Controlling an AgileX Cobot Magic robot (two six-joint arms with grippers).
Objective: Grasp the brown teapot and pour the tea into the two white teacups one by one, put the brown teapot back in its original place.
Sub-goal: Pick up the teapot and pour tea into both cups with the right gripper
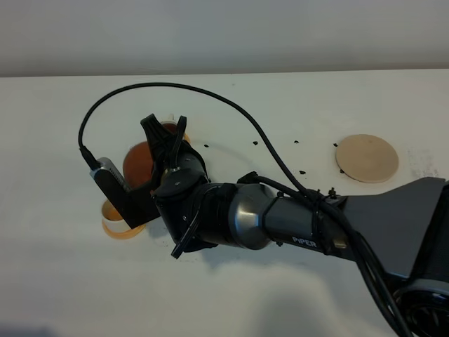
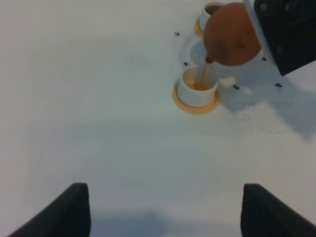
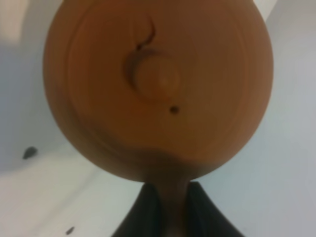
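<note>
One round matte clay teapot [image 3: 158,89] tilted, tea [image 2: 203,74] streaming into cylindrical white teacup [image 2: 196,94].

The right arm [image 1: 280,217] reaches from its base at the lower right across the middle and well over to the left side, its forearm lying low and nearly level. Its wrist [image 1: 184,200] is rolled over, so the right gripper [image 3: 170,192] points toward the far edge, with the wrist camera [image 1: 109,179] slung out on its left flank. Its jaws are pinched tight on the handle of the brown teapot [image 3: 158,84]. The left gripper [image 2: 165,212] hangs high, facing down, jaws spread wide and empty.
</note>
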